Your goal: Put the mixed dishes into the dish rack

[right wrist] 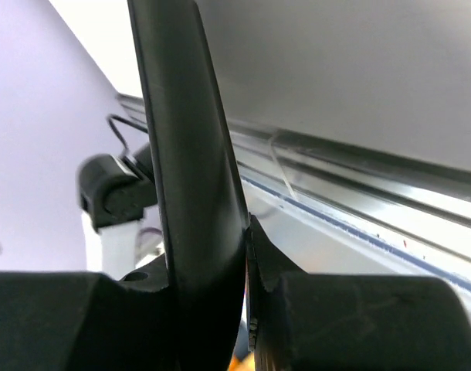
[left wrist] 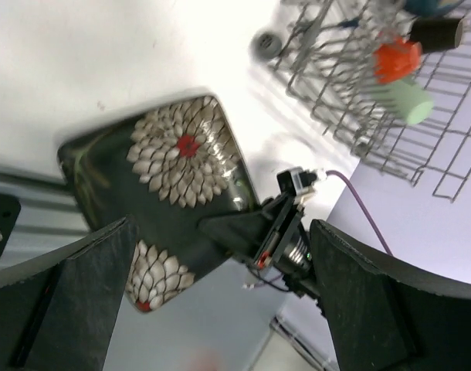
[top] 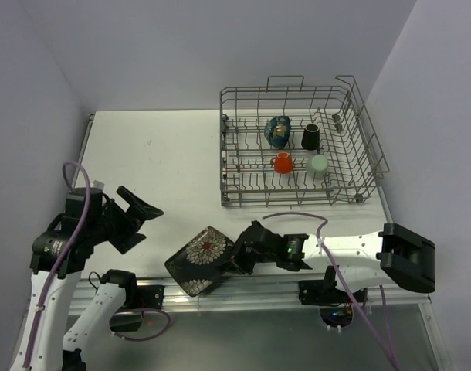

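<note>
**Plate in the right claw, rack far and to the right**

Nearest me, at the near edge of the tabletop [top: 158,147] between the two arm bases, is the plate [top: 203,257]. It is dark and square with silvery flower patterns, and it sits cornerwise to me like a diamond. My right claw [top: 247,249] reaches in from the right and is clamped narrow on the plate's right-hand edge. The right wrist view shows the dark edge pinched upright between the fingers. I cannot tell whether the plate is clear of the tabletop or resting on it.

My left claw [top: 143,224] hangs just to the left of the plate, spread wide with nothing in it.

What the coming move turns on, as I judge it, is that the rack [top: 285,89] lies away from me and to the right of the right claw, well apart from the plate. The right arm is the nearer one to it. The rows of tines [top: 247,164] run left to right, so I expect the plate must go in standing on edge, lined up with a row.

Inside the rack, the orange cup [top: 282,162] and green cup [top: 318,164] sit in the nearer row, and the bowl [top: 278,131] and brown cup [top: 310,137] sit behind them. The left end looks free.

I can read no brand, label or writing anywhere.
</note>
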Controlling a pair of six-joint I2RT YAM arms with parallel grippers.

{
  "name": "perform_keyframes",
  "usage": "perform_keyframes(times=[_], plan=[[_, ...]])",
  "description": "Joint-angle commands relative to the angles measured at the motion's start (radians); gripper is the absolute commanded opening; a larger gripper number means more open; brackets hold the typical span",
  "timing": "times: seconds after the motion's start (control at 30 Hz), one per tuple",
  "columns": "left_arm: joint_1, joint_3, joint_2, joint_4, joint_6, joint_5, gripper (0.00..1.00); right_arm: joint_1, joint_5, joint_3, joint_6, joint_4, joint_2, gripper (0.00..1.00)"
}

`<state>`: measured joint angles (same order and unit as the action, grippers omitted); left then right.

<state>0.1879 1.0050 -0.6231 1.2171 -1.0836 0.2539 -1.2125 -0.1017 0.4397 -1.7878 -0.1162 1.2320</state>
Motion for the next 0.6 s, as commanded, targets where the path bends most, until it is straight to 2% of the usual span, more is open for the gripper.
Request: perform_keyframes(times=[0.0, 0.13, 0.37, 0.57], plan=[[0.001, 0.136, -0.049, 0.045, 0.045, -0.088, 0.99, 0.005, -0.027, 0.174, 0.178, 0.053, -0.057, 0.00], [0.001, 0.263, -0.108, 0.062, 0.065, -0.130, 0.99, -0.004, -0.020, 0.310, 0.341, 0.217, -0.043, 0.00], [0.001, 0.501, -0.178, 0.068, 0.093, -0.222, 0.99, -0.035, 0.094, 0.614, 0.565, 0.461, -0.034, 0.00], [0.001, 0.665, -0.162, -0.020, 0.080, -0.246, 0.99, -0.036, 0.204, 0.846, 0.692, 0.611, -0.016, 0.00]])
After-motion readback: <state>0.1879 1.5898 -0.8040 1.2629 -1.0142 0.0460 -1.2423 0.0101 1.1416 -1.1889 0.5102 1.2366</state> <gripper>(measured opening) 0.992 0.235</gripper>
